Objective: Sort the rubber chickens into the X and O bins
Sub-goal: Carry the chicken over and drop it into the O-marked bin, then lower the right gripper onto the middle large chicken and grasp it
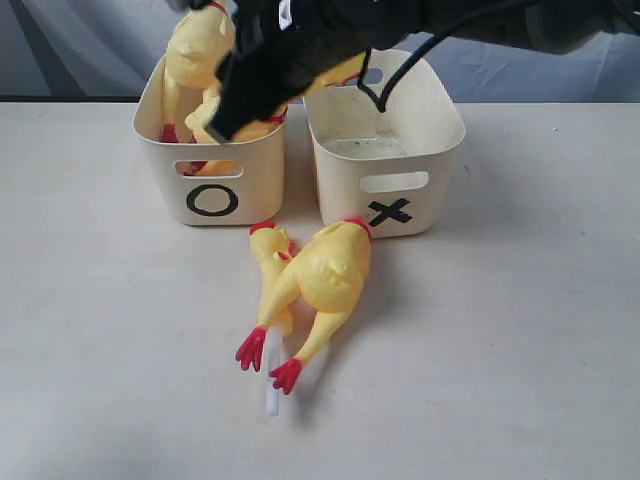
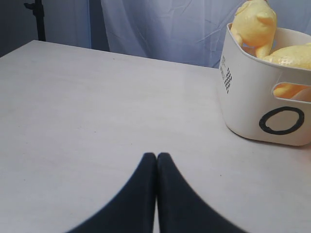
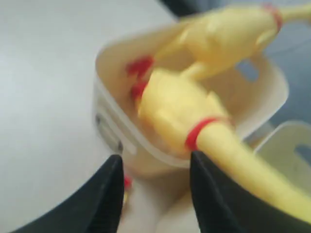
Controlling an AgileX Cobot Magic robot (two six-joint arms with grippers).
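Rubber chickens (image 1: pixel 195 70) are piled in the O bin (image 1: pixel 260 190), which stands beside the X bin (image 1: pixel 340 190) toward the table's far edge in the exterior view. The X bin looks empty. Two more lie on the table (image 1: pixel 520 350) just in front of the bins, near its middle — a larger chicken (image 1: pixel 335 270) overlapping a smaller chicken (image 1: pixel 270 265), both with feet toward the near edge, where a white stick (image 1: pixel 271 395) lies.

The right gripper (image 3: pixel 155 160) hangs over the O bin with jaws well apart and nothing between them. A chicken's neck runs close past one finger, and blur hides whether they touch. The left gripper (image 2: pixel 156 156) is pressed closed on nothing, well above bare table beside the O bin.

These toys look light, hollow and soft, so they would likely squash and flop under a pinch. The bumpy skin should resist slipping. The neck by the red ring, or the legs, seems the surest hold — and the larger chicken, lying on top, is the easier one to take first.
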